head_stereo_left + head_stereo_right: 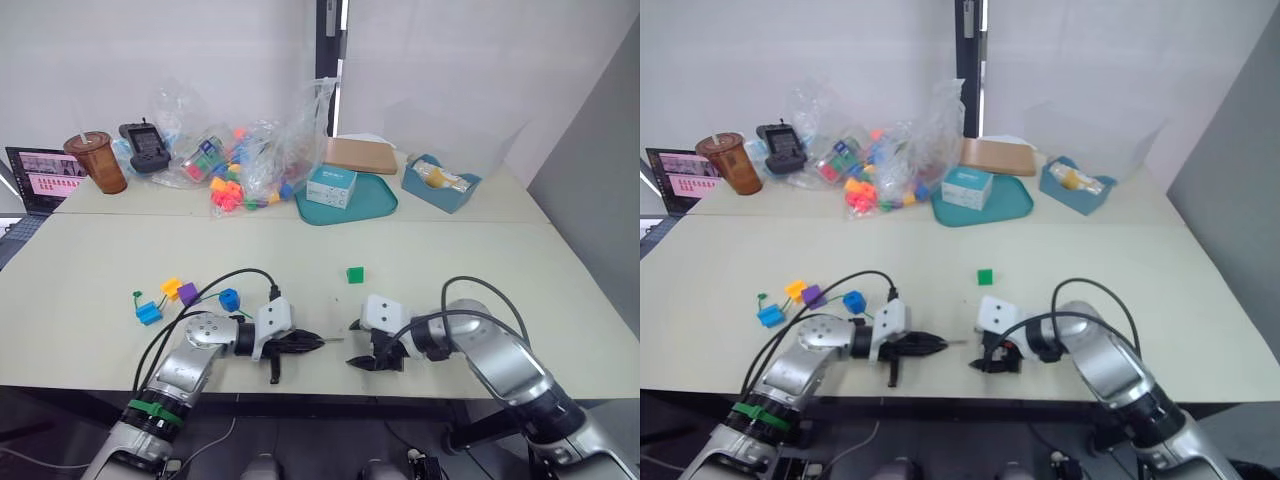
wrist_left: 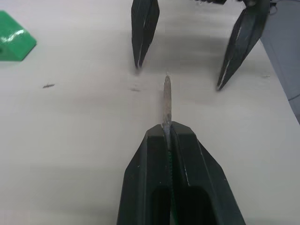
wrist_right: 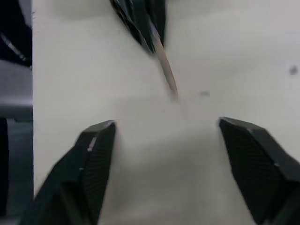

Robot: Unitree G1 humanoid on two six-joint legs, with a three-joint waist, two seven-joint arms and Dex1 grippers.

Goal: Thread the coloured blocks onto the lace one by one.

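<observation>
Head view, desk: wide pale desk (image 1: pixel 480 270), both arms working down at its front edge.
Head view, left claw: black two-fingered left claw (image 1: pixel 312 342) is clenched on the stiff pale needle tip of the thin green lace (image 1: pixel 332 340), the tip poking out toward the right claw.
Head view, right claw: black two-fingered right claw (image 1: pixel 372 360) sits just beside that tip, fingers spread and empty, tips down at the desk.
Head view, blocks: small green plastic cube (image 1: pixel 354 274) lies alone mid-desk, behind the two claws. Toward the front-left corner a cluster: orange-yellow cube (image 1: pixel 171 288), purple cube (image 1: pixel 188 294), dark blue cube (image 1: pixel 229 299), light blue cube (image 1: pixel 148 313), close together, green cord running among them.
Head view, back edge: brown lidded plastic cup (image 1: pixel 97 162), clear crinkly bag of bright toy pieces (image 1: pixel 235 165), teal tray (image 1: pixel 375 203) carrying a small white-and-teal box (image 1: pixel 331 186).
Left wrist view: fingers pressed tight together, needle tip (image 2: pixel 167 101) jutting straight out, green cord squeezed in the seam; the right claw's two fingers (image 2: pixel 143 28) stand apart just beyond the tip; green cube (image 2: pixel 14 41) off to one side.
Right wrist view: own fingers (image 3: pixel 89 159) wide apart, nothing between them; the needle tip (image 3: pixel 166 70) slants in from the left claw, above bare desk.
</observation>
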